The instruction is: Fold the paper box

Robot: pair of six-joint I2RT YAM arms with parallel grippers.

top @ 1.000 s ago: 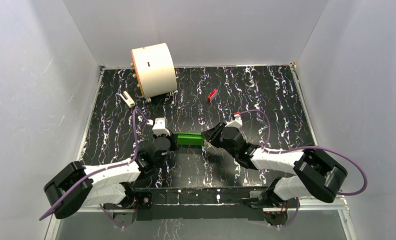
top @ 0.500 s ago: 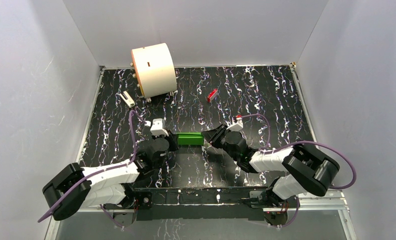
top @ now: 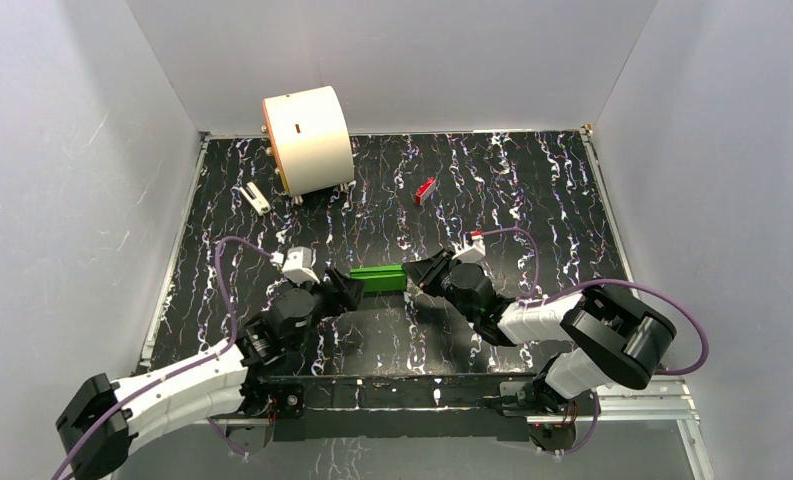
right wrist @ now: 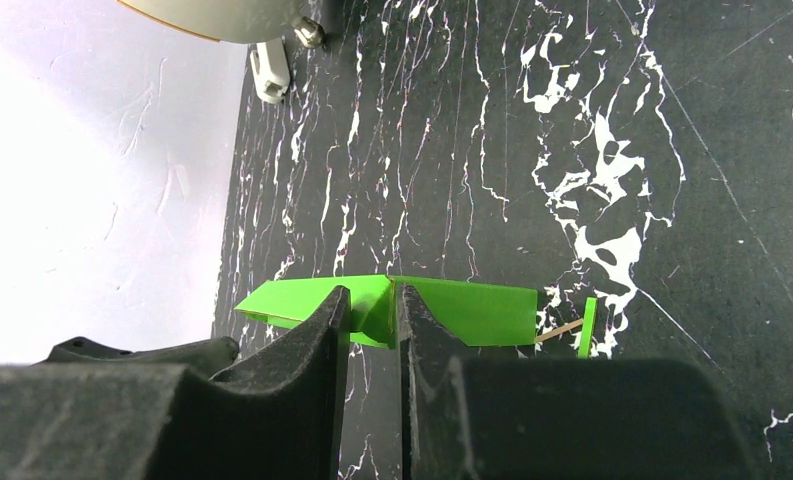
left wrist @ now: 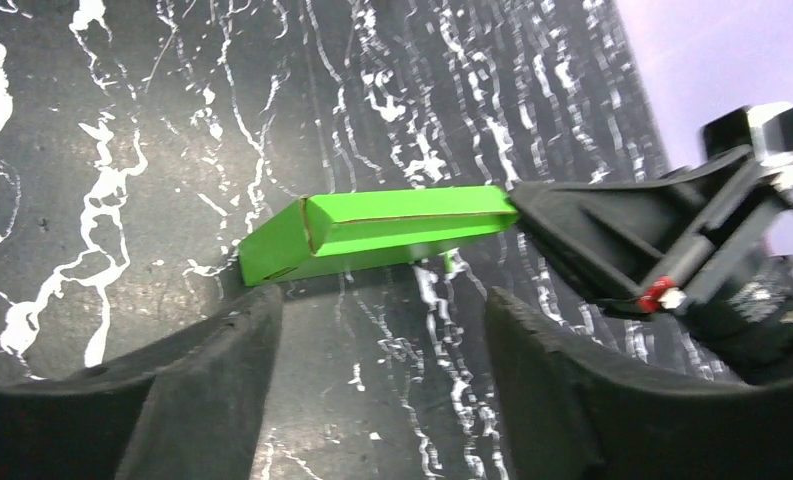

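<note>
The bright green paper box (top: 377, 279) is partly folded, with raised sides, and held over the middle of the black marbled table. My right gripper (top: 417, 275) is shut on its right end. In the right wrist view the two jaws (right wrist: 372, 295) pinch a fold of the paper box (right wrist: 472, 305), and a thin green flap (right wrist: 588, 325) sticks out to the right. My left gripper (top: 347, 292) is open just short of the box's left end. In the left wrist view its fingers (left wrist: 382, 305) stand wide apart with bare table between them. The paper box (left wrist: 372, 232) is beyond them, held by my right gripper.
A large cream cylinder (top: 307, 140) stands at the back left, with a small white piece (top: 256, 198) beside it. A small red block (top: 425, 190) lies at the back centre. White walls enclose the table on three sides.
My left gripper has opened, let go of the box's left end, and drawn back toward the near left. The right gripper has stayed pinched on the right end and barely moved.
</note>
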